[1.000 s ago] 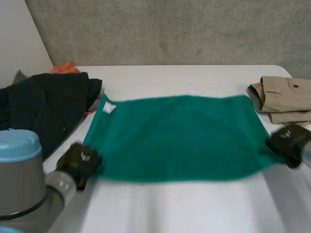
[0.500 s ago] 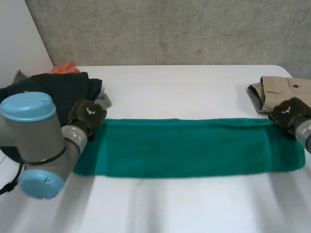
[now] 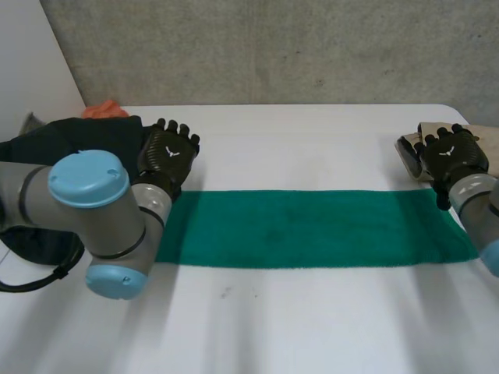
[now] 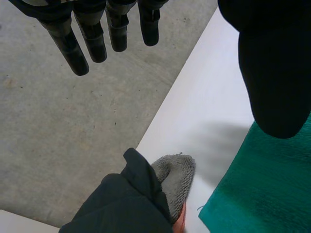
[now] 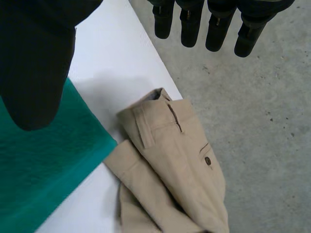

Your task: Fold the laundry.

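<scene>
The green towel (image 3: 312,227) lies flat as a long narrow band across the middle of the white surface (image 3: 296,319), running from 9 o'clock to 3 o'clock. Its even edges and thick look suggest that it is already doubled lengthwise, so the first fold appears done.

The left hand (image 3: 168,154) hovers at the band's 10 o'clock corner. Its fingers are straight and spread, well apart from the thumb, and they hold nothing. The right hand (image 3: 451,154) hovers at the 2 o'clock corner in the same way, fingers straight and apart from the thumb, also empty. Neither hand seems to touch the cloth.

At 2 o'clock, just beside the towel's end, khaki trousers (image 5: 170,160) sit in a neat folded stack, which looks like finished work. At 10 o'clock a dark garment (image 3: 70,144) lies in a loose heap, with a grey cloth (image 4: 175,172) and a bit of orange cloth (image 3: 104,110) tucked against it. These look unfolded.

By my reading, the towel needs at least one crosswise fold, end over end, before it is set aside. The heap at 10 o'clock has yet to be started, so the task is probably under halfway.
</scene>
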Controlling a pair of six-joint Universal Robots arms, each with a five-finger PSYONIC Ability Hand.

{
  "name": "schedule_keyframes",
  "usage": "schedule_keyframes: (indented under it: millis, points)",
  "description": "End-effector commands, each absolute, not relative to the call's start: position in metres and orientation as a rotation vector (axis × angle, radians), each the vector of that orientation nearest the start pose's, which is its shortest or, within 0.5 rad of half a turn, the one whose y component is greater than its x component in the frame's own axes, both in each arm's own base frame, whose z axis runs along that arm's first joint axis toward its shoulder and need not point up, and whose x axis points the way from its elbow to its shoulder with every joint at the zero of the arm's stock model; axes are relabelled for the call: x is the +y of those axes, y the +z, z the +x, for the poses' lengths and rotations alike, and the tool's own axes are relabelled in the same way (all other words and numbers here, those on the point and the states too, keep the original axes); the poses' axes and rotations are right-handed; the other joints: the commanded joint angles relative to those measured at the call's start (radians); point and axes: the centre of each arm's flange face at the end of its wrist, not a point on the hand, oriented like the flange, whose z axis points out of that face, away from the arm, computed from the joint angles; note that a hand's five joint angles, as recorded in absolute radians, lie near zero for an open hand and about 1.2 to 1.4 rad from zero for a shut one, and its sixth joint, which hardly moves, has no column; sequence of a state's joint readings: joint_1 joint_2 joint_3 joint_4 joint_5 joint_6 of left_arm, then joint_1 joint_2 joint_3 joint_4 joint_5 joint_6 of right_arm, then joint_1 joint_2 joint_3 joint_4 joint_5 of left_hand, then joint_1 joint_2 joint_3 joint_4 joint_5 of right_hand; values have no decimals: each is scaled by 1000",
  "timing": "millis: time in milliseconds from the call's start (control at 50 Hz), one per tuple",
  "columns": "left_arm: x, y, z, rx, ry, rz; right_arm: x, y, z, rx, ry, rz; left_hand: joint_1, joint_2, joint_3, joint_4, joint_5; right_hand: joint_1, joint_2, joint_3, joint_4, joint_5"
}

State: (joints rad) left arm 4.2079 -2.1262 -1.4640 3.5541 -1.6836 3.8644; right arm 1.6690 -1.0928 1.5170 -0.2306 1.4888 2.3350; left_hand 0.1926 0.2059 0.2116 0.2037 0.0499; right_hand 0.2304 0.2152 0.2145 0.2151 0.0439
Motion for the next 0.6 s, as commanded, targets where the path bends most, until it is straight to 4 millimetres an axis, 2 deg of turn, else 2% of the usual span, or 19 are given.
schedule_keyframes:
  millis: [20,80,160,220,260,300,320,340,420,440,520,600]
  points:
    - [-279,185,-290,1821,-1995,1120,-337,175,138,2540,-1944,-1249,-18,-31,-37,-29,-50,-56,-41,-40,-41,-44]
    - [-271,185,-286,1856,-2000,1108,-333,164,121,2575,-1841,-1226,-18,-31,-37,-29,-50,24,40,40,40,36]
    - [-268,184,-285,1890,-2014,1095,-335,160,110,2581,-1814,-1175,-18,-31,-37,-29,-50,80,96,96,96,92]
    - [-268,184,-286,1900,-2024,1089,-336,152,106,2594,-1779,-1164,-18,-31,-37,-29,-50,104,119,120,119,116]
    - [-268,185,-287,1899,-2028,1086,-338,142,103,2609,-1735,-1157,-18,-31,-37,-29,-50,247,262,263,263,259]
    - [-268,185,-287,1899,-2029,1088,-340,138,101,2620,-1720,-1148,-18,-31,-37,-29,-50,546,561,561,561,558]
    - [-267,185,-287,1898,-2029,1088,-343,135,96,2638,-1714,-1136,-18,-31,-37,-29,-50,1123,1138,1139,1138,1135]
    - [-267,185,-287,1897,-2031,1087,-345,136,92,2651,-1721,-1119,-18,-31,-37,-29,-50,1165,1181,1181,1181,1177]
    - [-267,191,-287,1885,-2046,1074,-355,141,65,2732,-1771,-1049,-18,-31,-37,-29,-50,1166,1181,1182,1181,1178]
    - [-267,194,-286,1881,-2050,1070,-360,145,53,2766,-1800,-1018,-18,-31,-37,-29,-50,1166,1181,1182,1181,1178]
    - [-264,205,-285,1860,-2078,1051,-372,155,23,2865,-1885,-1012,-18,-31,-37,-29,-50,1166,1181,1182,1181,1178]
    - [-263,212,-282,1849,-2092,1035,-374,165,12,2904,-1934,-1071,-18,-31,-37,-29,-50,1166,1181,1182,1181,1178]
